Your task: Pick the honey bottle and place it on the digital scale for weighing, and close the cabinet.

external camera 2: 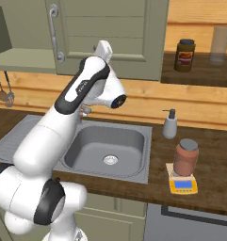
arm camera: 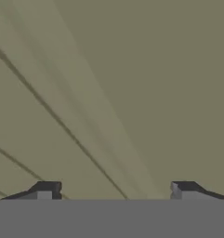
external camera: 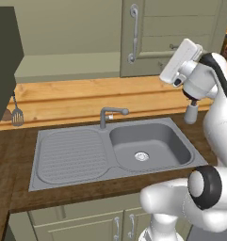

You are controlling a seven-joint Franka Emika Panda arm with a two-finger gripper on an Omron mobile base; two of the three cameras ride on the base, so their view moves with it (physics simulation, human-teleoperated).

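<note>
The honey bottle (external camera 2: 186, 157) stands upright on the digital scale (external camera 2: 183, 185), on the counter right of the sink. My gripper (arm camera: 115, 188) is open with nothing between its fingertips. It is raised against a panelled door of the olive-green cabinet (external camera 2: 105, 33), right of that door's silver handle (external camera 2: 53, 33). The hand (external camera 2: 104, 48) points into the panel, and in the left base view the gripper (external camera: 181, 59) also sits at the cabinet (external camera: 176, 28). Left of this door the cabinet's inside (external camera: 68, 42) shows open.
A grey single sink (external camera: 148, 146) with a tap (external camera: 108, 115) lies below the arm. A white soap dispenser (external camera 2: 170, 124) stands behind the scale. A dark brown jar (external camera 2: 184, 55) and a glass (external camera 2: 221, 44) sit on the shelf to the right. A dark panel (external camera: 4, 66) stands at the far left.
</note>
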